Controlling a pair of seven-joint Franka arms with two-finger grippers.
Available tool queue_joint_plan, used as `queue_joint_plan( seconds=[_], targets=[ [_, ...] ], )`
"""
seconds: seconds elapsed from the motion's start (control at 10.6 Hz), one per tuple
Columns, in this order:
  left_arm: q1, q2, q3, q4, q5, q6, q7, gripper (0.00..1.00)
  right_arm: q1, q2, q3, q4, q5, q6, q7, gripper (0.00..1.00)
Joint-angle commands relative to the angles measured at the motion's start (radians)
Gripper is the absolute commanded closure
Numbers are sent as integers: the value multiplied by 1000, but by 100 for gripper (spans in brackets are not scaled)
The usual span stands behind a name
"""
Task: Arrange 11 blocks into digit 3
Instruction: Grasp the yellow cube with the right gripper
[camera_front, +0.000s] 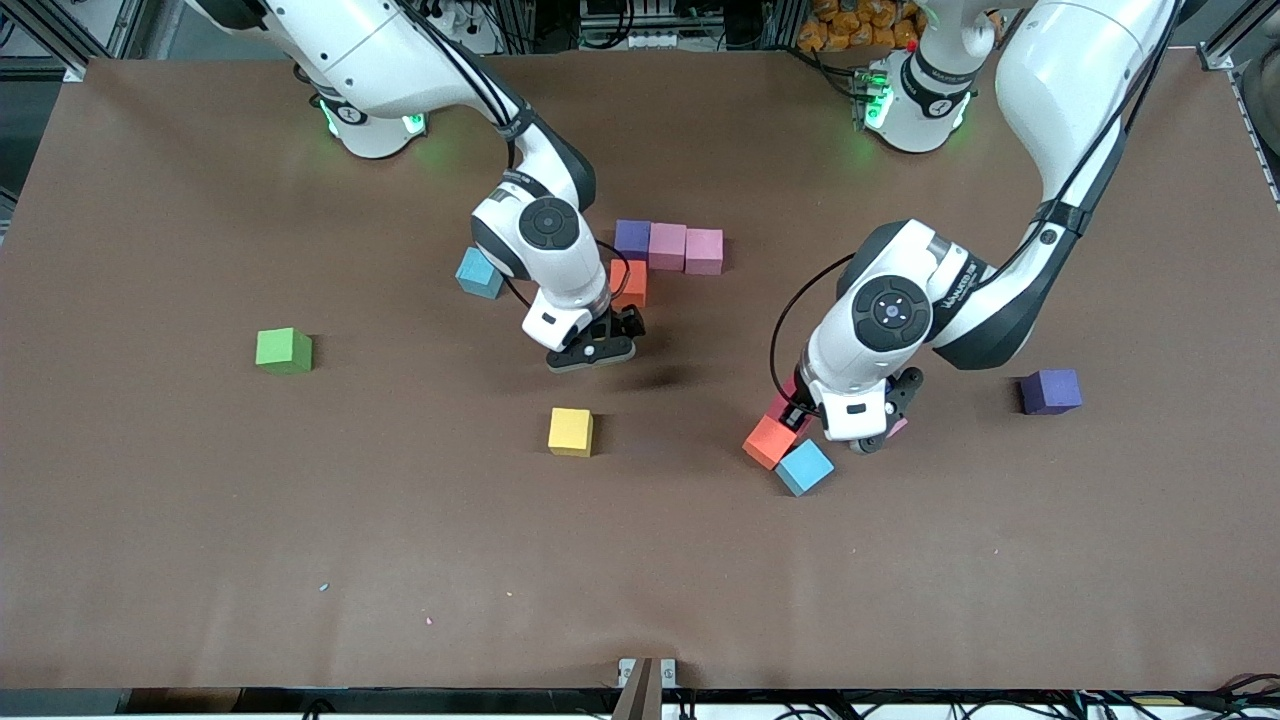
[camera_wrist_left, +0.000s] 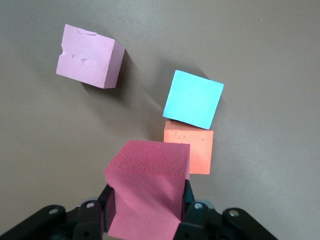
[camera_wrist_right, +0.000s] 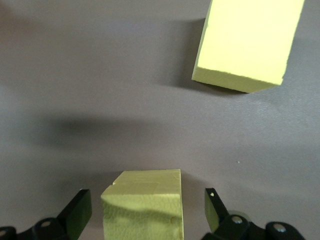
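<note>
My left gripper (camera_wrist_left: 147, 195) (camera_front: 852, 428) is shut on a red block (camera_wrist_left: 150, 185), right beside an orange block (camera_front: 769, 441) (camera_wrist_left: 189, 150) and a blue block (camera_front: 805, 466) (camera_wrist_left: 193, 99). A pink block (camera_wrist_left: 89, 56) lies close by. My right gripper (camera_wrist_right: 146, 197) (camera_front: 592, 352) is open around a yellow block (camera_wrist_right: 142, 202), with a gap on each side. A second yellow block (camera_front: 571, 431) (camera_wrist_right: 247, 42) lies nearer the front camera. A purple block (camera_front: 632, 238), two pink blocks (camera_front: 667, 245) (camera_front: 704, 250) and an orange block (camera_front: 630, 282) form a corner.
A blue block (camera_front: 480, 272) lies beside the right arm's wrist. A green cube (camera_front: 284, 350) sits toward the right arm's end of the table. A lone purple block (camera_front: 1050, 391) sits toward the left arm's end. The brown table (camera_front: 400, 560) stretches wide toward the front camera.
</note>
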Motion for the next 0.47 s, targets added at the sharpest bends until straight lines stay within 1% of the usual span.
queue_joint_plan(
  seconds=[0.0,0.09,0.19,0.28,0.38],
  targets=[
    [-2,1,0,6,-24,-17,-4,100,10,23,1,10,-14,10,-5,0],
    [-3,3,0,6,-28,-17,-4,100,20,29,1,10,-14,9,-7,0],
    [-3,3,0,5,-28,-17,-4,100,20,35,1,10,-16,9,-22,11],
    [-3,3,0,5,-28,-18,-4,100,18,37,1,9,-14,3,-46,32],
    [-3,3,0,5,-26,-23,-3,100,15,34,-1,9,-14,-5,-60,56]
  ],
)
